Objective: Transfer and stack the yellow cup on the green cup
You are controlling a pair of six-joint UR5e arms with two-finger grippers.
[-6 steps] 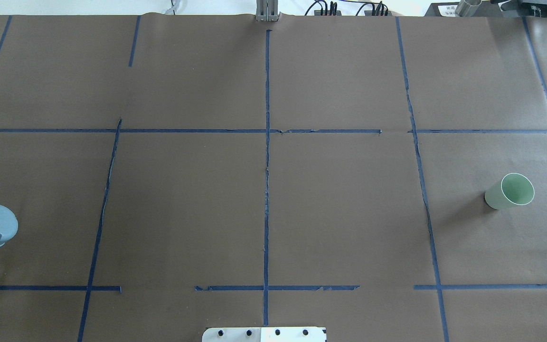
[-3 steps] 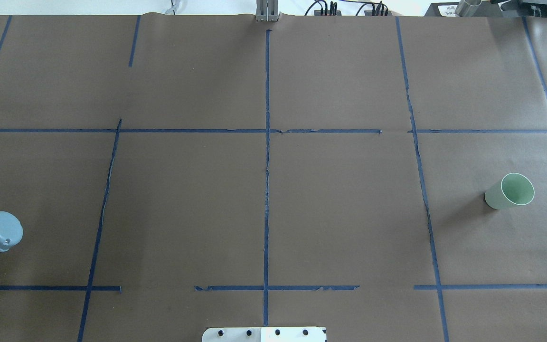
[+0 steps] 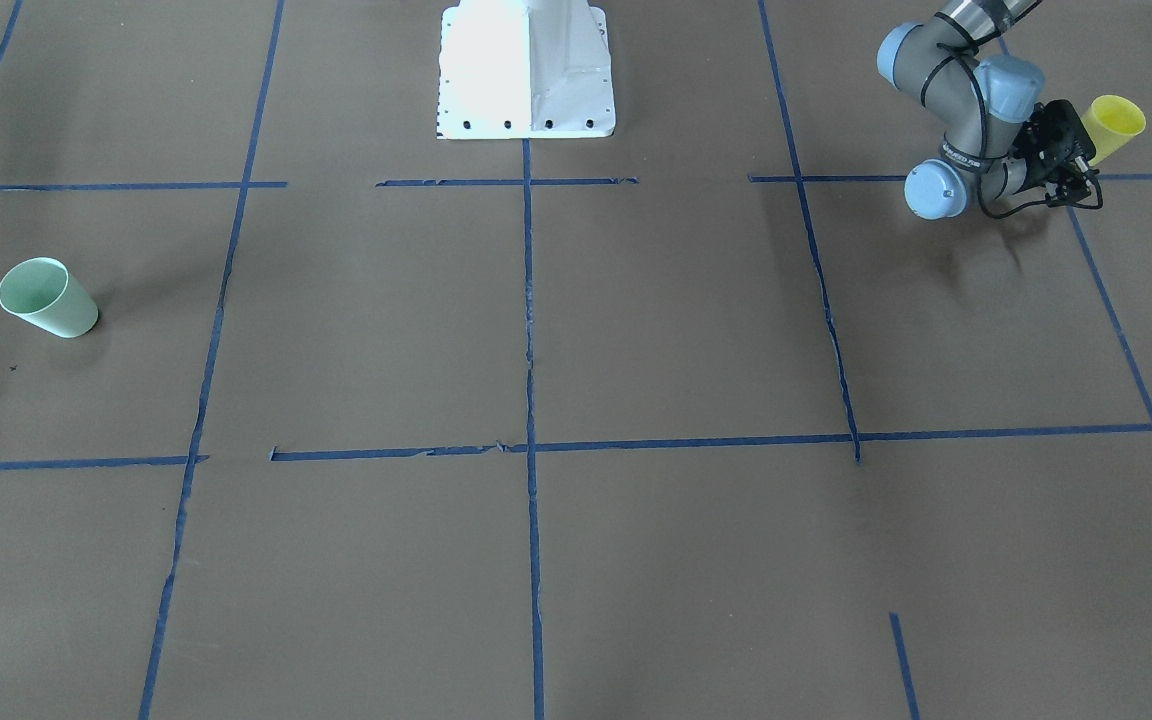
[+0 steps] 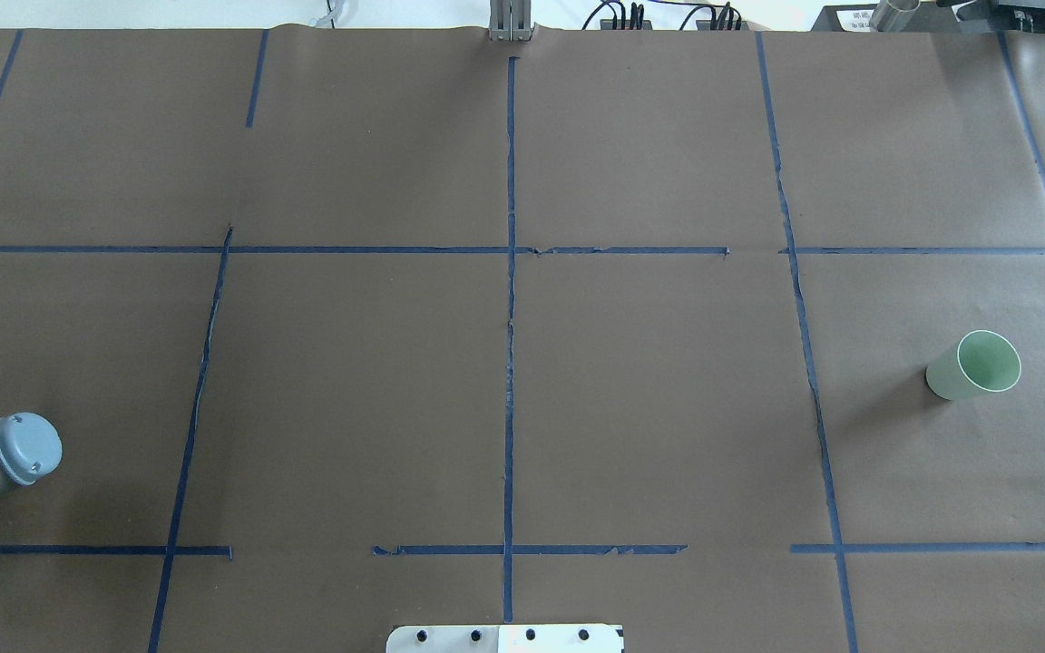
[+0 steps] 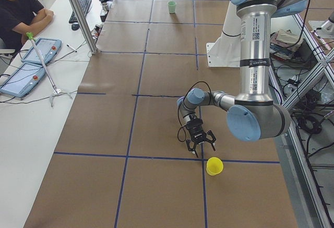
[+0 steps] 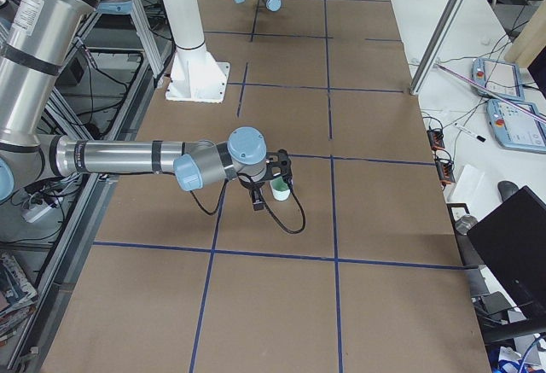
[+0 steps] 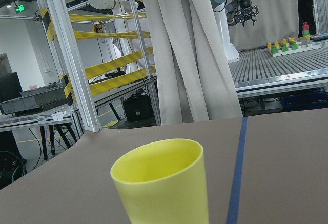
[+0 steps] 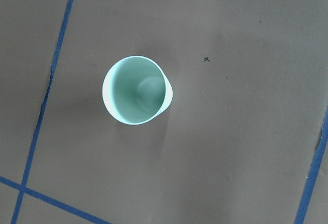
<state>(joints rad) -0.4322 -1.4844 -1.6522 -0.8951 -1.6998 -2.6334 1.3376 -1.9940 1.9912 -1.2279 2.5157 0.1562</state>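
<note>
The yellow cup (image 3: 1114, 122) stands upright on the brown paper near the table's left end, also seen in the exterior left view (image 5: 214, 166). It fills the lower middle of the left wrist view (image 7: 161, 185). My left gripper (image 3: 1071, 160) hangs low just beside it, apart from it, its fingers spread open (image 5: 201, 143). The green cup (image 4: 973, 365) stands upright far off on the right side (image 3: 46, 297). The right wrist view looks straight down into it (image 8: 137, 90). My right gripper (image 6: 275, 181) shows only in the exterior right view, its fingers spread open.
Blue tape lines divide the brown paper. The white robot base (image 3: 526, 70) stands at the near middle edge. An operator (image 5: 21, 9) sits at a side desk with tablets, behind a metal post (image 5: 78, 14).
The left arm's elbow joint at the overhead view's left edge has slid a little down and to the right. The green cup has not moved.
</note>
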